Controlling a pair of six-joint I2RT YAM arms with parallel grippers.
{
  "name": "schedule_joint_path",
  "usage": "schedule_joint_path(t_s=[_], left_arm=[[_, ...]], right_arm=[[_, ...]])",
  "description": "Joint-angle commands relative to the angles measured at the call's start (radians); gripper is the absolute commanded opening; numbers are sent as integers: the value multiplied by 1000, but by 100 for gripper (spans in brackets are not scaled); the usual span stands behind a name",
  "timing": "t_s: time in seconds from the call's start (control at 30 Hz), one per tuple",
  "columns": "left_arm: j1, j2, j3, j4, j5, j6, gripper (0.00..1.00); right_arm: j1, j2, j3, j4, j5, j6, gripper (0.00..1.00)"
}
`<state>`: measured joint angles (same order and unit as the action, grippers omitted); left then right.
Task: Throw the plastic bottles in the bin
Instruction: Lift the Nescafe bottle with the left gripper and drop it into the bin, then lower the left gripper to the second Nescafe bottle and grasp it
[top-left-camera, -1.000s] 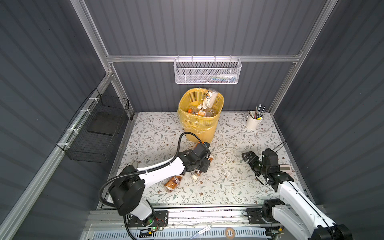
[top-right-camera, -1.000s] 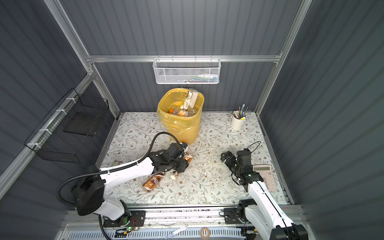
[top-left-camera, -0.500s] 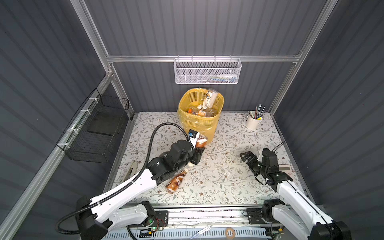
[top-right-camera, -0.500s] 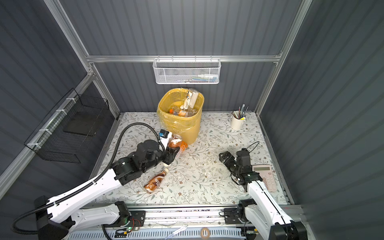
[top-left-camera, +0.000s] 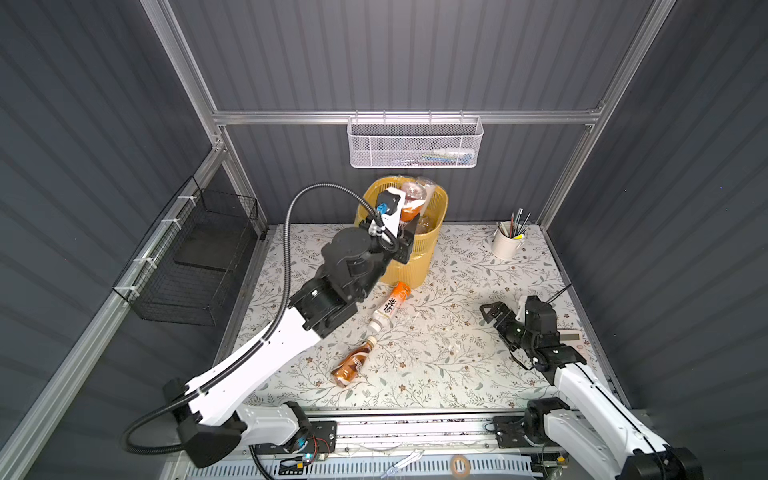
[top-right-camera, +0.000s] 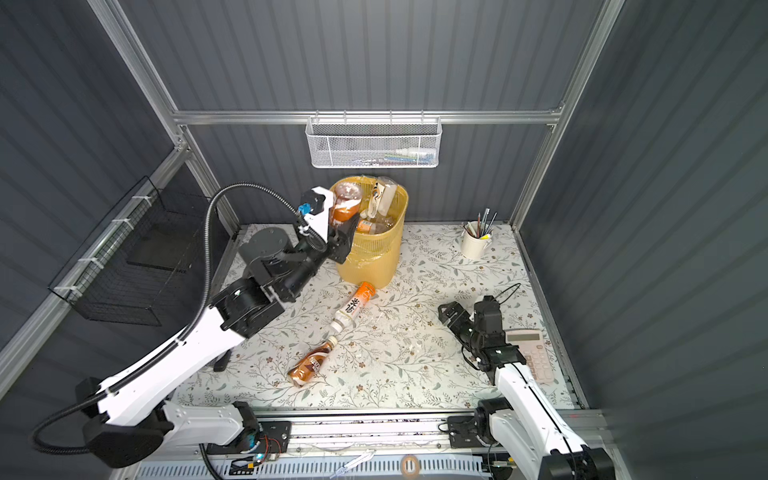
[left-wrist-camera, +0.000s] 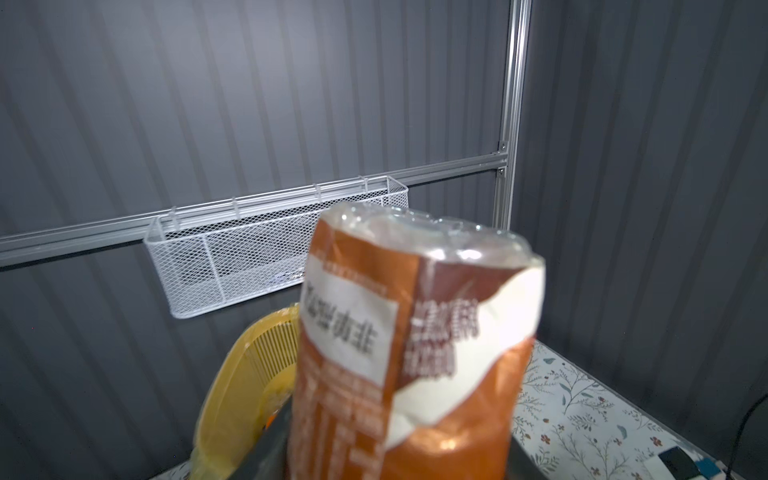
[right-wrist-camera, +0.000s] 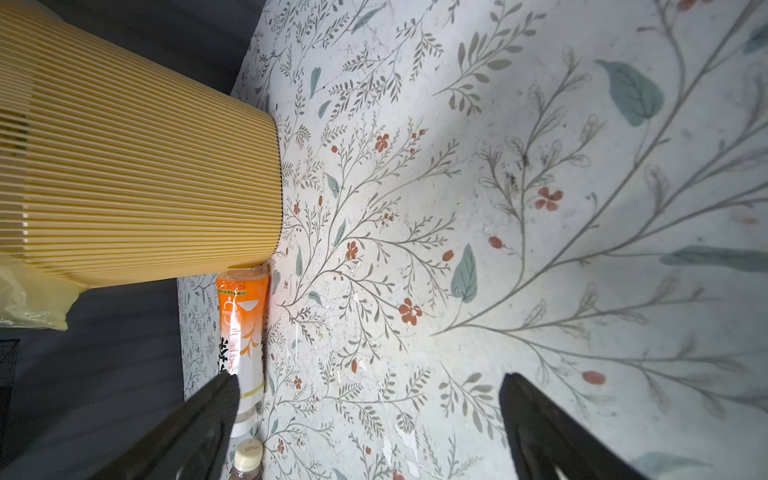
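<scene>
Left fingers (top-left-camera: 408, 243) clamp the brown bottle (top-left-camera: 412, 203), bottom up, over the bin's (top-left-camera: 415, 262) near rim. Right fingers (right-wrist-camera: 208, 415) gape empty above the table (top-left-camera: 457, 365). Bin looks heaped: if we drop here it may glance off rim or pile and join the orange bottle (top-left-camera: 392, 303) and tan bottle (top-left-camera: 353, 363) lying there.

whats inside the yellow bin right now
Several bottles piled in the bin, some clear, one orange-labelled. Lower layers are hidden beneath them, and the held bottle covers part of the opening.
</scene>
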<state>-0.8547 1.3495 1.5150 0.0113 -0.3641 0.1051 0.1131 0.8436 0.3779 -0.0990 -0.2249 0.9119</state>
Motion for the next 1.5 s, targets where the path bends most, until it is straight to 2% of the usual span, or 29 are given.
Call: schedule_joint_path(t_s=[0.0,0.1,0.23,0.27,0.3,0.37,0.57,0.87,1.13,1.3,1.47], left_arm=[[126,125,96,61,138,-42,51],[155,271,228,-9,141,-17,59],[195,425,372,-162,101,-30,92],[202,442,395,-197,97,-37,98],[203,450,416,-236,74,-39,100],[203,419,406,-268,65,-38,100],[202,142,155,-146,36,-66,100],[201,-115,-85,-343,-4,-124,100],[201,-338,-437,-590,4,-328,100],[198,-399,-583,-746,74,-483,100],[149,-436,-721,-806,126,-613,100]], right_arm=[[-11,-37,14,-55,4,-36,99],[-26,-74,41,-106,8,-65,99],[-43,-113,56,-140,4,-79,99],[-47,-122,58,-143,0,-78,99],[-49,-127,58,-148,-4,-77,99],[-51,-136,64,-163,-7,-83,99],[-52,-132,82,-177,5,-89,99],[-52,-72,85,-125,-82,-26,99],[-50,-113,64,-135,-80,4,99],[-43,-107,41,-114,-85,42,99],[-26,-100,30,-107,-73,59,99]])
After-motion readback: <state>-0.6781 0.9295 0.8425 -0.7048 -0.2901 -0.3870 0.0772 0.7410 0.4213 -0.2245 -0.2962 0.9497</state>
